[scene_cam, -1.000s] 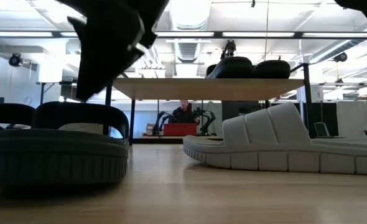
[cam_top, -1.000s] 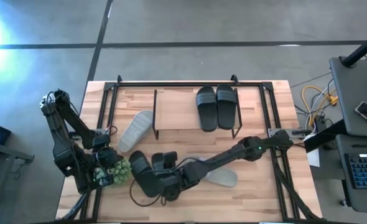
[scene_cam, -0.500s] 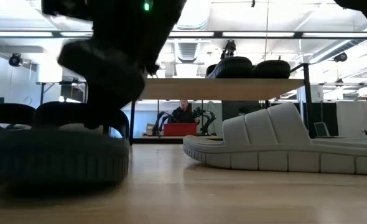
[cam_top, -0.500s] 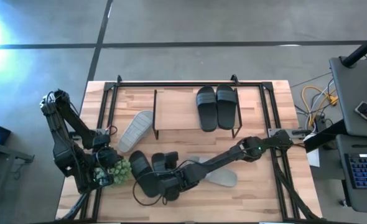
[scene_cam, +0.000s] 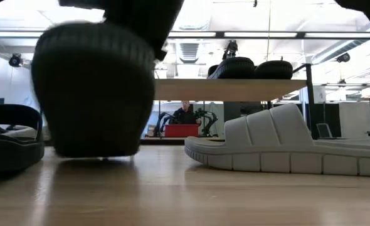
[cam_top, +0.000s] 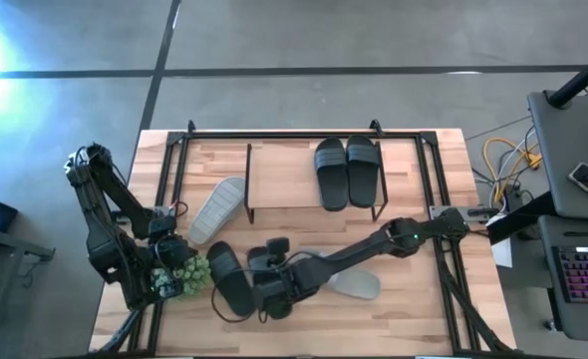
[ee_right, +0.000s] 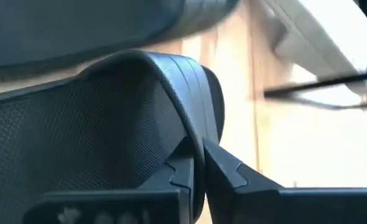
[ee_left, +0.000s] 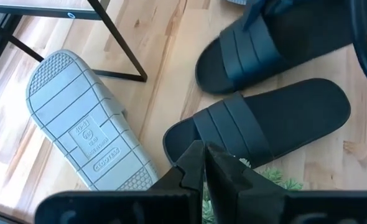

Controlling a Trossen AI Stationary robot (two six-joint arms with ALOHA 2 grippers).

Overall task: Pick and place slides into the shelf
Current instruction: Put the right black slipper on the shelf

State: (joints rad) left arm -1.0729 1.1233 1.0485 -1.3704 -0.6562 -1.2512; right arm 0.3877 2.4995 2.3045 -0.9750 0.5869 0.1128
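The right gripper [cam_top: 264, 289] is pinching the strap of a black slide [ee_right: 109, 112] near the front of the counter [cam_top: 414, 319]; in the right wrist view its two fingers [ee_right: 190, 171] are pressed onto the strap edge with the strap between them. In the low view this slide [scene_cam: 94, 88] hangs tilted with its sole facing the camera and its lower end at or just above the counter surface; contact cannot be confirmed. A second black slide [cam_top: 226, 279] lies just beside it, and a light grey slide [cam_top: 349, 284] lies partly under the right arm. Another grey slide [cam_top: 217, 209] lies sole-up beside the left end of the shelf [cam_top: 284, 179], whose wood top already carries a pair of black slides [cam_top: 347, 172] at its right side. The left gripper [ee_left: 203, 163] waits at the front left corner above the green plant [cam_top: 186, 271], its fingers pressed together on nothing. The step in hand is judged to be lifting the pinched slide clear for transfer to the shelf. Raise it until the hanging end clears the neighbouring slide before any sideways travel. Because the grip sits on the strap alone, the sole is likely to swing; move slowly and keep the wrist steady. Approach the free left part of the shelf top, level the sole over the board, lower until it rests flat, and only then release.
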